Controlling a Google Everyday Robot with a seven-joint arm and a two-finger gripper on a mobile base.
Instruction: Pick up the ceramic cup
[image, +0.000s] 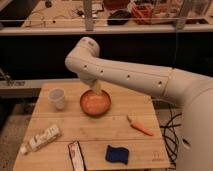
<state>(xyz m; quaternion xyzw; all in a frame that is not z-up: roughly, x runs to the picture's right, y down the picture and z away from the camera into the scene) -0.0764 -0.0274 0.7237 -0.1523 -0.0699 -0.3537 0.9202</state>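
The ceramic cup (57, 98) is small and whitish and stands upright on the left part of the wooden table (110, 130). My white arm reaches in from the right and bends down at its elbow (86, 56). My gripper (96, 90) hangs over the far rim of the orange bowl (95, 103), to the right of the cup and apart from it. It holds nothing that I can see.
A white tube-like bottle (42, 138) lies at the front left. A whitish flat bar (76, 156) with dark edges and a blue sponge (116, 154) lie at the front edge. A carrot (140, 126) lies at the right. A cluttered bench (100, 20) stands behind.
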